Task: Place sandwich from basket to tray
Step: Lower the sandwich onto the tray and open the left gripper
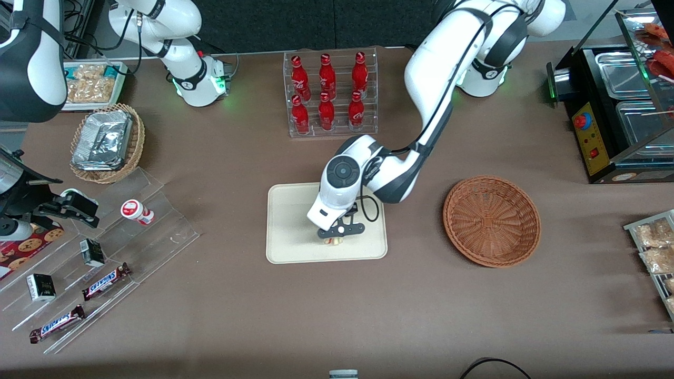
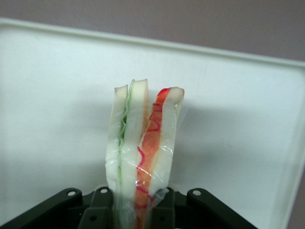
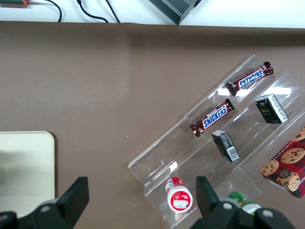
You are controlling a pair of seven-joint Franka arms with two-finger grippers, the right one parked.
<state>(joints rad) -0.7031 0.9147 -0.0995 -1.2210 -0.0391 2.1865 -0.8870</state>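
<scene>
Front view first: the left arm reaches down from the upper right of the frame and its gripper (image 1: 334, 238) hangs over the tray (image 1: 288, 247), just below frame centre. A pale sliver of the sandwich (image 1: 333, 241) peeks out under the black finger bar, over the part of the tray nearer the camera. Whether it touches the tray surface or hovers just above it, I cannot tell from here.

The reddish-brown basket (image 1: 492, 221) sits on the brown desk (image 1: 368, 316) at centre right, well apart from the tray, nothing showing inside it.

From the left wrist view, the gripper (image 2: 133, 210) has its jaws closed on the sandwich (image 2: 143, 148) — the wedge stands on edge between them, wrapped in clear film, with a green layer on one side and a red wavy layer on the other, cream bread between. The pale tray (image 2: 57, 95) fills the background, and its raised rim runs along against the desk (image 2: 190, 21).

Around the scene in the front view: a clear rack of red bottles (image 1: 330, 95) at upper centre, a lighter wicker basket with foil packets (image 1: 107, 142) at upper left, and a stepped acrylic stand (image 1: 105, 263) at lower left carrying Snickers bars (image 1: 105, 280) and small boxes. The right wrist view catches that same stand (image 3: 224, 152) and one corner of the tray (image 3: 26, 167) at its lower left.
</scene>
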